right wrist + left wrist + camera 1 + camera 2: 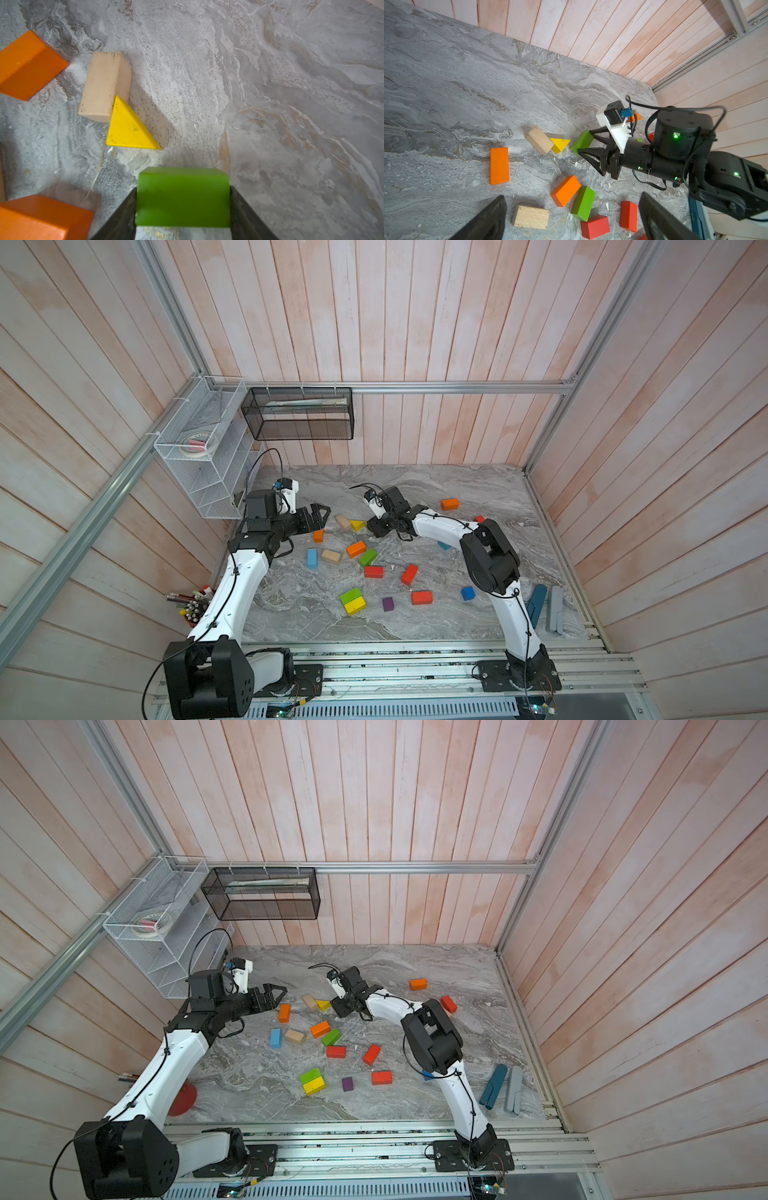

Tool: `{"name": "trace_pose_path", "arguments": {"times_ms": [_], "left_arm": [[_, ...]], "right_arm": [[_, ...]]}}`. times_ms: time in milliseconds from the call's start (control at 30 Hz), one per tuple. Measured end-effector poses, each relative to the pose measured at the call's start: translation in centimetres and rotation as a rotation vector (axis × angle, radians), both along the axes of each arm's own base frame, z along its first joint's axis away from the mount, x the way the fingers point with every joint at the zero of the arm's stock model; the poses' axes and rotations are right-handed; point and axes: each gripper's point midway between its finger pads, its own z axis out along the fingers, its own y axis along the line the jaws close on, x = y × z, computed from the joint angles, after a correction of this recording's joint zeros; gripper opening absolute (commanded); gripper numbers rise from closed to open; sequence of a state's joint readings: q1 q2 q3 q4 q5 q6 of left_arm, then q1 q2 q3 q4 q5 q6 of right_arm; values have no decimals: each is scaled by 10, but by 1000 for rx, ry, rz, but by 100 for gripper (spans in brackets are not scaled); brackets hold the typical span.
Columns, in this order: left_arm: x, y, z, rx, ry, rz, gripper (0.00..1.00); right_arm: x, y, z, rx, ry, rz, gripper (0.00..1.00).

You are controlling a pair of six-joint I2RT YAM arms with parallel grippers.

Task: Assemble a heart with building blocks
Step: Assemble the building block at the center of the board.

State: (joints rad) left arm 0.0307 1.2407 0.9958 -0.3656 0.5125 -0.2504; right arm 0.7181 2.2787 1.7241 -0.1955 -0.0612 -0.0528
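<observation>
- While the right gripper (584, 141) clamps the green block (182, 195) between its jaws, you hold it low at the far middle of the table (457, 489), just right of the yellow wedge (128, 128). Whether it touches the marble I cannot tell.
- The block juts out past the fingertips, so the hold looks to sit on its rear part. A quick swing or a bump on the table could twist it in the jaws or let it slip.
- The wedge touches the tan brick (104, 87) just left of it. If you push the green block leftward, you likely shove both out of place.
- The left gripper (321, 517) hangs at the far left with jaws spread wide and nothing between them, near the orange brick (499, 165). Both arms reach toward the same patch, so an inward move by either risks a knock between them.
- The other blocks (373, 571) lie scattered over the middle and near part, and no heart outline shows; I judge the build barely begun. A low sweep of either arm could scatter them more.
- Release only once the block sits flat. Dropped from a height, it may tumble off its spot.
</observation>
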Motion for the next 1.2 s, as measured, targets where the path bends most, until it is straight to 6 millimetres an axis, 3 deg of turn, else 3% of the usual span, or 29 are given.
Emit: {"name": "trace_pose_path", "arguments": {"times_ms": [533,1200], "left_arm": [[1,2,-1,8,1,12,100],[1,2,-1,9,0,13,100]], "right_arm": [[2,13,5,10,-9,14,59],[3,15,-8,-5,11,17,59]]}}
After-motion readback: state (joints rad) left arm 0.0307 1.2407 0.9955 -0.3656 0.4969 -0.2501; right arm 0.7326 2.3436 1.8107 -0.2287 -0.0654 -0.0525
